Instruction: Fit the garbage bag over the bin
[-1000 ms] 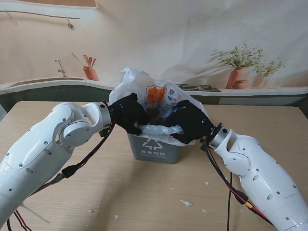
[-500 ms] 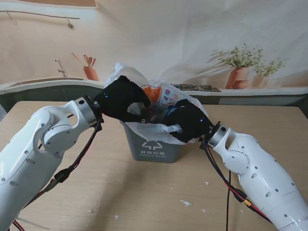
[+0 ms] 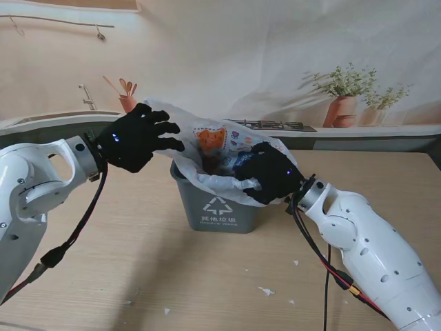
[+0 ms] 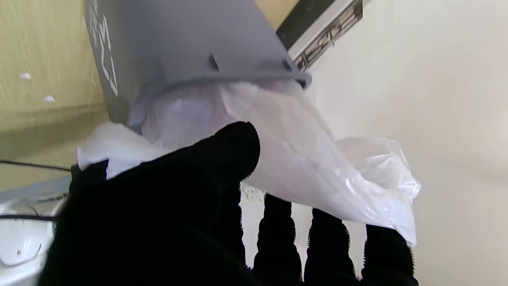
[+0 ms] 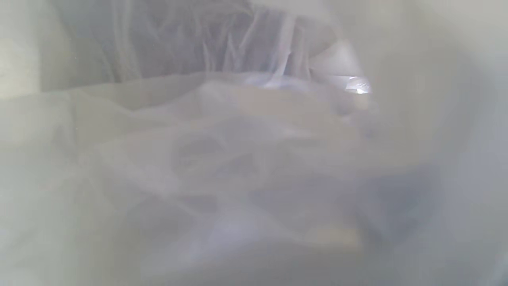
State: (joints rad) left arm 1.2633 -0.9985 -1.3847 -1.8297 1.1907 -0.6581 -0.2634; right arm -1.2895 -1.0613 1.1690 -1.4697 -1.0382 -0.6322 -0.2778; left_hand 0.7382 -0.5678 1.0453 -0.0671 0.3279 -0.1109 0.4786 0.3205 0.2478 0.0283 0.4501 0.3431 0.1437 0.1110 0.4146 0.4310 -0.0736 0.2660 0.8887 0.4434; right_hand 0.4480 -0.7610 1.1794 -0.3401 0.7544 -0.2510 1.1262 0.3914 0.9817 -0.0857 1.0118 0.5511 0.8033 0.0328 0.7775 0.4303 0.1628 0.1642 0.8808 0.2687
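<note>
Your wooden table (image 3: 138, 262) sits before a printed kitchen backdrop (image 3: 275, 55), with small white scraps (image 3: 266, 291) scattered near you. The grey bin (image 3: 219, 207) stands mid-table, the garbage bag (image 3: 207, 148) draped in its mouth. Your left hand (image 3: 136, 137) has its fingers spread, just beside the bag's edge; its wrist view shows the thumb (image 4: 222, 155) against the plastic. Your right hand (image 3: 270, 174) grips the bag's right edge; its wrist view shows only blurred plastic.
</note>
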